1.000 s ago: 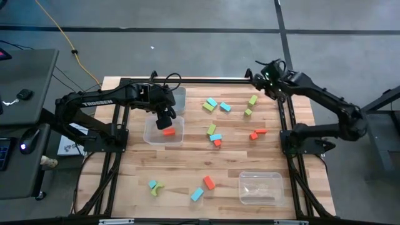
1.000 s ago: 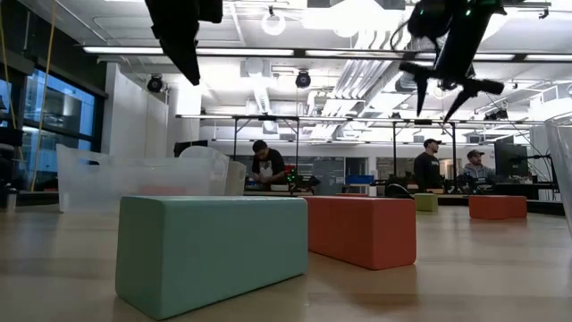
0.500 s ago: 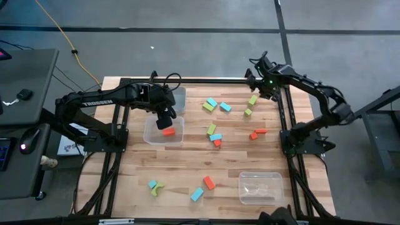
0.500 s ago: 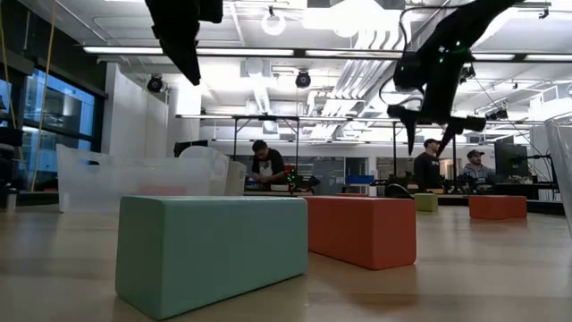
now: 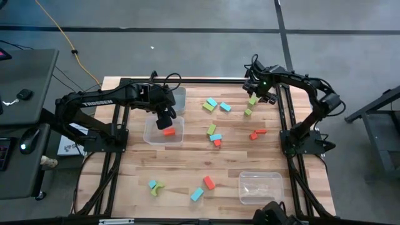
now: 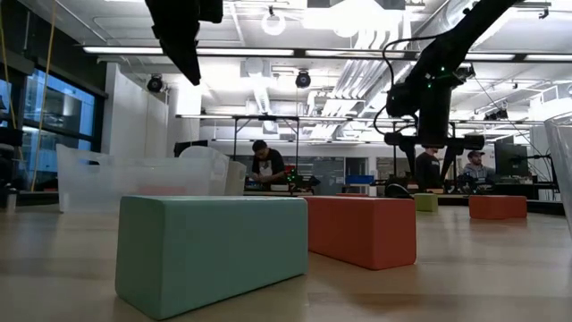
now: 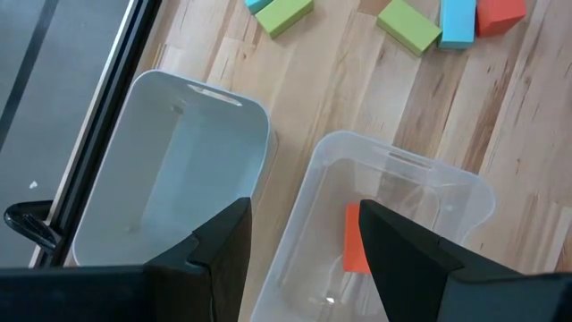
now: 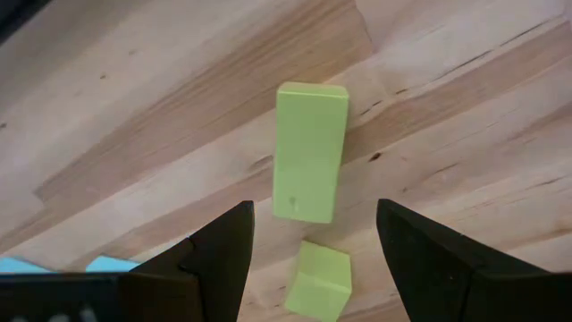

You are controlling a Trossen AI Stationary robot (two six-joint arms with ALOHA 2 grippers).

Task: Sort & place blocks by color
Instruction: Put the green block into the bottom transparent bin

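Observation:
Cyan, red and green blocks lie scattered flat on the wooden table (image 5: 187,162). My right gripper (image 8: 313,215) hangs open above a long green block (image 8: 309,152), pointing straight down, its fingers on either side without touching; in the high view that gripper (image 5: 256,92) is at the far right, over the block (image 5: 252,100). A small green cube (image 8: 319,282) lies close by. My left gripper (image 7: 304,215) hovers open over a clear bin (image 7: 420,192) in which a red block (image 7: 357,237) lies on the floor.
A second bin (image 7: 170,170) stands beside the first at the far left. A third clear bin (image 5: 260,187) sits near the front right. More blocks lie mid-table (image 5: 215,136) and along the near edge (image 5: 209,182). People stand in the room beyond the table (image 6: 265,165).
My right gripper has come down and moved toward the table's near edge and left, tipping until it points straight down over the long green block. Its fingers stayed open. The blocks have not moved.

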